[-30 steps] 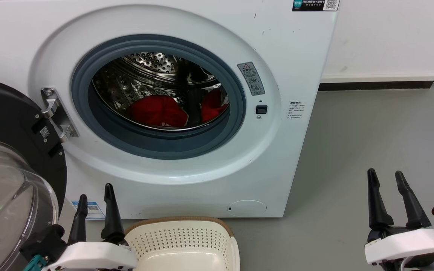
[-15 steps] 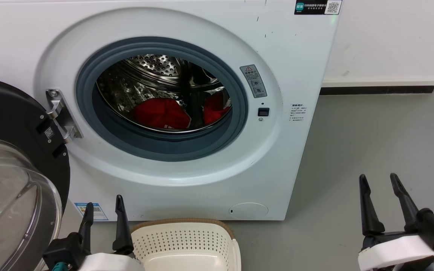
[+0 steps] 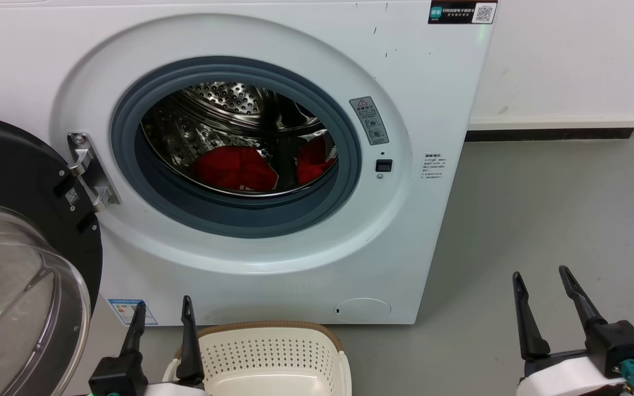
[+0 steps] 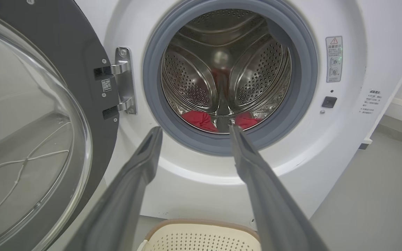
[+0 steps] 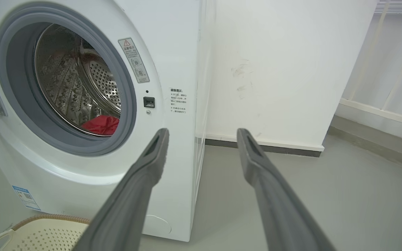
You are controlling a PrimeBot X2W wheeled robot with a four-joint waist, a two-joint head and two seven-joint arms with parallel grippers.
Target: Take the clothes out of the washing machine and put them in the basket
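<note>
The white washing machine point(image 3: 416, 99) stands in front of me with its door swung open. Red clothes point(image 3: 234, 168) lie at the bottom of the steel drum, split by a dark drum rib; they also show as red clothes point(image 4: 199, 120) and red clothes point(image 5: 100, 125) in the wrist views. The cream basket point(image 3: 270, 357) sits on the floor below the opening. My left gripper point(image 3: 163, 308) is open beside the basket's left rim. My right gripper point(image 3: 540, 278) is open over the floor to the machine's right. Both hold nothing.
The black-rimmed glass door point(image 3: 14, 264) hangs open at the left on a metal hinge point(image 3: 88, 170). Grey floor point(image 3: 542, 209) stretches to the right of the machine. A white wall point(image 3: 564, 55) with a dark skirting runs behind.
Both grippers have dropped lower in the head view, the left shifting right toward the basket and the right shifting left. The view itself has shifted slightly. The clothes lie as before.
</note>
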